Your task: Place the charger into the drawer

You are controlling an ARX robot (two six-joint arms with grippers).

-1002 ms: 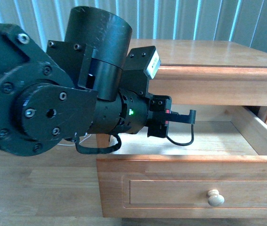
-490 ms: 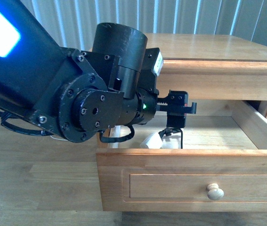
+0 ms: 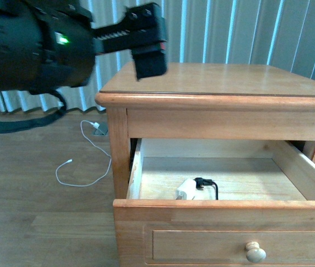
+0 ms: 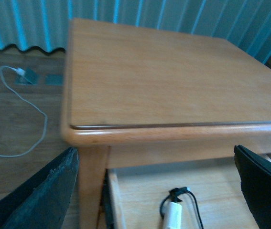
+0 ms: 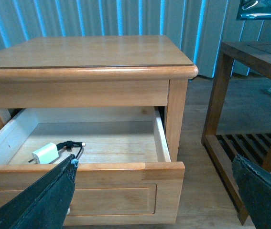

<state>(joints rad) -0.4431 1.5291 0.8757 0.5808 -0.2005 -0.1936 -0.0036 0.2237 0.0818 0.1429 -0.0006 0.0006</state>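
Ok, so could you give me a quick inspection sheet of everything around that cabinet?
Surface: honey-coloured wooden cabinet top, bare.
Job's things: small white boxy charger with black looped cable lies inside the open honey-coloured wooden top drawer.
Clutter: nothing seen.
Jaws: left gripper and right gripper, jaws wide apart, empty.
Cables: thin white cable on the floor, left of the cabinet; dark cable on the floor by the slatted stand.
Surroundings: wood-plank floor, pale vertical blinds, dark slatted wooden stand nearby.

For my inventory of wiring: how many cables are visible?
3: a short black looped cable lies in the open honey-coloured wooden drawer; a thin white cable lies on the wood floor; a dark cable lies on the floor by the slatted stand. Others may be hidden.
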